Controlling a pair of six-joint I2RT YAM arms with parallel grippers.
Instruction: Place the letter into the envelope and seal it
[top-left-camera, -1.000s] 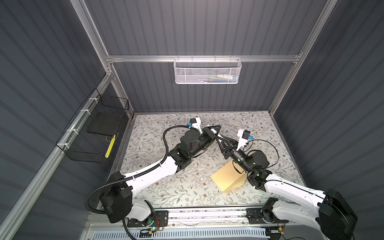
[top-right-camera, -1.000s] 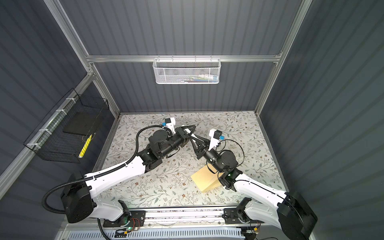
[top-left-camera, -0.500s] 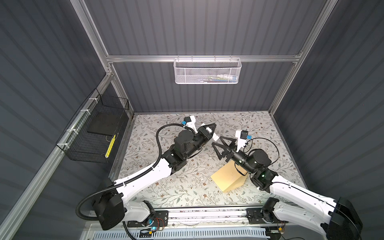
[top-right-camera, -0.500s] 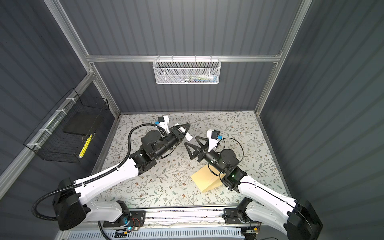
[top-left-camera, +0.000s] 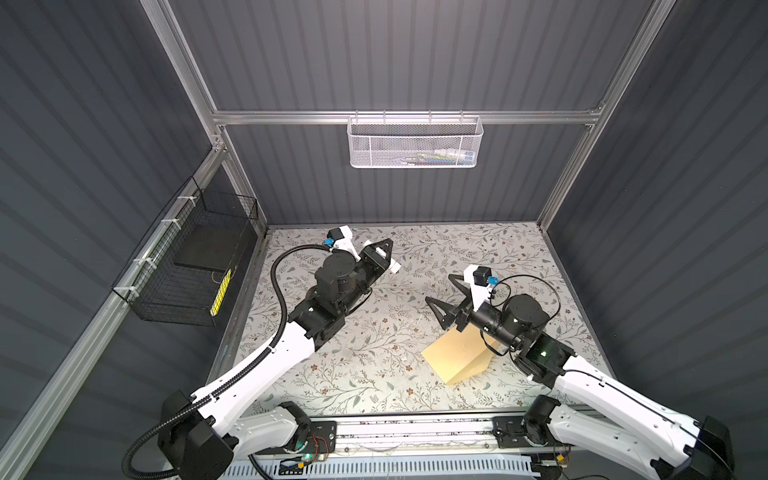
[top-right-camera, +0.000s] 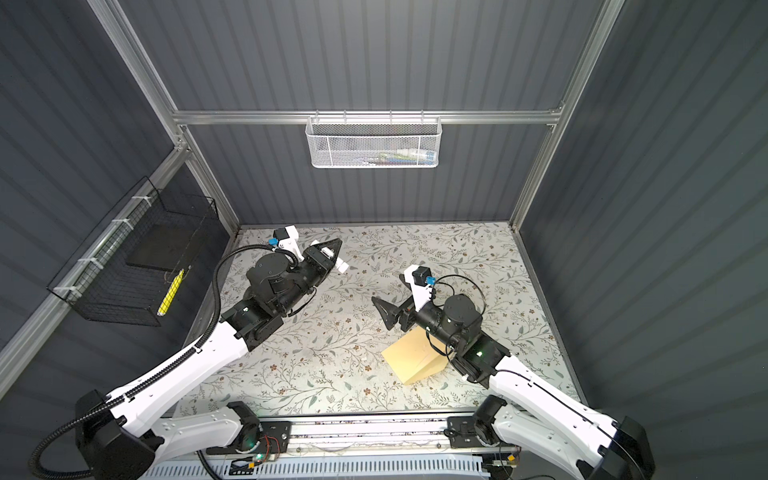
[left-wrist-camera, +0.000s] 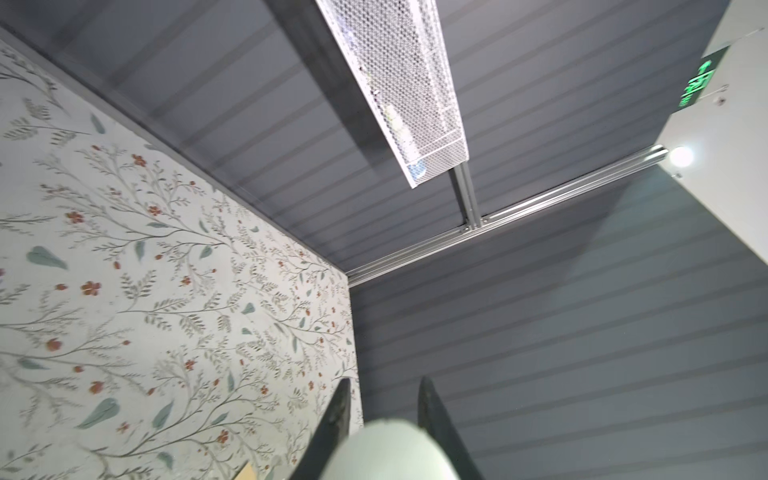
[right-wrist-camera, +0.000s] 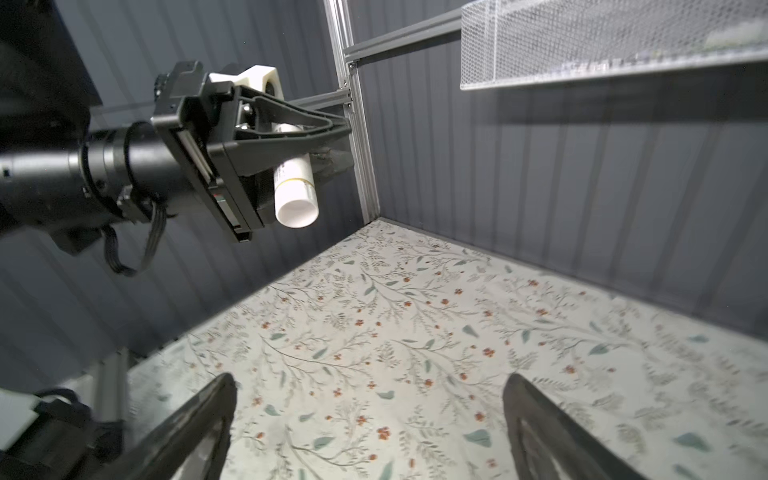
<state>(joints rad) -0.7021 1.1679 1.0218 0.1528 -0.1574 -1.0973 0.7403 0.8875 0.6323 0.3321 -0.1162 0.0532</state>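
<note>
- The tan kraft-paper rectangular envelope (top-left-camera: 453, 357) lies on the floral-patterned mat (top-left-camera: 365, 374), with its far edge under the right arm's wrist.
- Just beyond it hovers the right gripper (top-left-camera: 439, 288), jaws spread wide and empty.
- Farther back, the left gripper (right-wrist-camera: 345, 143) pinches a small white cylindrical tube (right-wrist-camera: 293, 195).
- A white wire-mesh basket (top-left-camera: 413, 145) hangs on the back wall.

Left tool (right-wrist-camera: 343, 141) aloft, clamped on tube (right-wrist-camera: 295, 195); right tool (top-left-camera: 439, 289) aloft, jaws spread wide; 2 arms apart.

Enclosed robot lab cell.
Grey ribbed wall panels (top-left-camera: 415, 54), aluminium frame (top-left-camera: 291, 117), floral worktop (top-left-camera: 478, 245); white mesh basket (top-left-camera: 415, 145) hangs beyond the left claw (top-left-camera: 386, 249).
</note>
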